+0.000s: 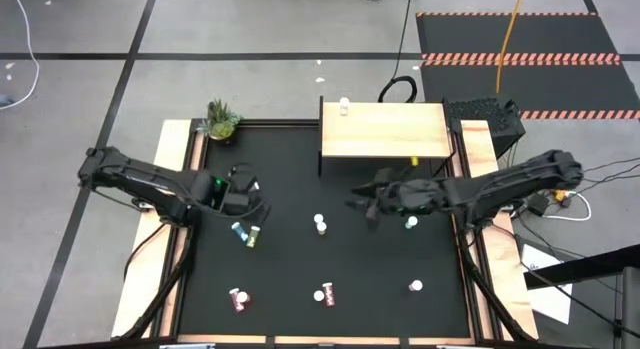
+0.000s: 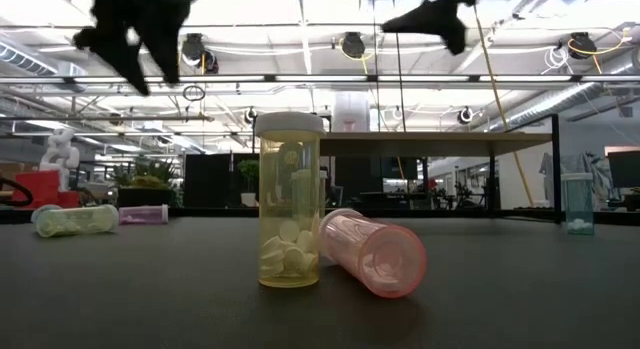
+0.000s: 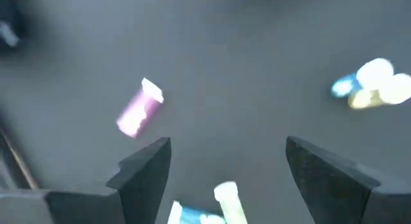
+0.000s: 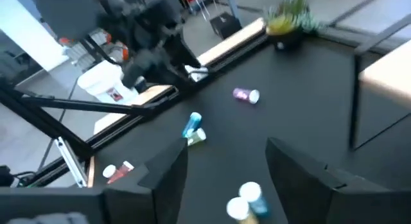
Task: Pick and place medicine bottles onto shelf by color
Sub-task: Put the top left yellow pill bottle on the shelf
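Two dark jointed arms, green indicator lights.

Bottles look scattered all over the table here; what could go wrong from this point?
The blue bottle and yellow bottle lie touching under the left gripper, so closing could catch both or knock one away. Several bottles, like the pink bottle, lie on their sides and could roll if nudged. The right gripper hangs close to the shelf edge and might clip it.

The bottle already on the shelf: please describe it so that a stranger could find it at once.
Find the light-wood shelf at the far edge of the black table. At its far left corner stands one small white-capped bottle. It alone is on the shelf; every other bottle is on the black surface.
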Controlling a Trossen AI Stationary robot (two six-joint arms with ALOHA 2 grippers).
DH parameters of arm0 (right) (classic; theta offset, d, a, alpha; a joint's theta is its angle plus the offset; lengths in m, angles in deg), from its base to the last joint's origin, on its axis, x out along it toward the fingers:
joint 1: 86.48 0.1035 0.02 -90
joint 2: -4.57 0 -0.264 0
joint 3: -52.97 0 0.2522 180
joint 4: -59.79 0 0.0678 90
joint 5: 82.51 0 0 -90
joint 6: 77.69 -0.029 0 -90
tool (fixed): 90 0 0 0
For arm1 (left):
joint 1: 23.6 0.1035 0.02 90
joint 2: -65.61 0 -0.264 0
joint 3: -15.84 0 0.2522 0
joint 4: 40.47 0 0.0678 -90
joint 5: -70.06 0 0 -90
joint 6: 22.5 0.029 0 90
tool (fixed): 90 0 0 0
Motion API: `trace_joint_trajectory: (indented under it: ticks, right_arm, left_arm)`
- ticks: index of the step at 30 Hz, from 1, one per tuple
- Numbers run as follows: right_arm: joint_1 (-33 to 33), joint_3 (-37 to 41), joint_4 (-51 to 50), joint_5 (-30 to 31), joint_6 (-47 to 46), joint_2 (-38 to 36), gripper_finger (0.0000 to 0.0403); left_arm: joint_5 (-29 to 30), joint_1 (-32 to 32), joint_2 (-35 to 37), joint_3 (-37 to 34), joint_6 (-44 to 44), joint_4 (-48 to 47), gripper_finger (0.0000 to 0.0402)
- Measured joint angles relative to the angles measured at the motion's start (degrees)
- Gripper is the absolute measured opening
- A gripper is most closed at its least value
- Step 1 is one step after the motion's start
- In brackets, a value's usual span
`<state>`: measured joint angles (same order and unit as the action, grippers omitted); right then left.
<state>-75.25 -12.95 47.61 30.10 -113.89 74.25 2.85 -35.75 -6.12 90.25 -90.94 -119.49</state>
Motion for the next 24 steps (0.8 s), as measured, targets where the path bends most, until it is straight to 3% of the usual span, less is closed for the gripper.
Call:
trace_joint_trajectory:
  ticks: [7,16,24]
  right_arm:
    - [0.2,-7.4,-0.3,-0.2,-3.8,8.1,0.0195]
    - [0.2,-7.8,-3.2,1.7,-5.2,4.6,0.0194]
    - [0.2,-7.9,-4.3,3.1,-4.9,3.3,0.0194]
  left_arm:
    - [-13.3,0.6,-1.2,-12.5,-5.7,10.6,0.0280]
    - [-17.2,-0.6,-6.2,-17.0,-5.6,24.3,0.0211]
    - [-17.3,-1.9,-10.7,-17.0,-5.8,27.4,0.0185]
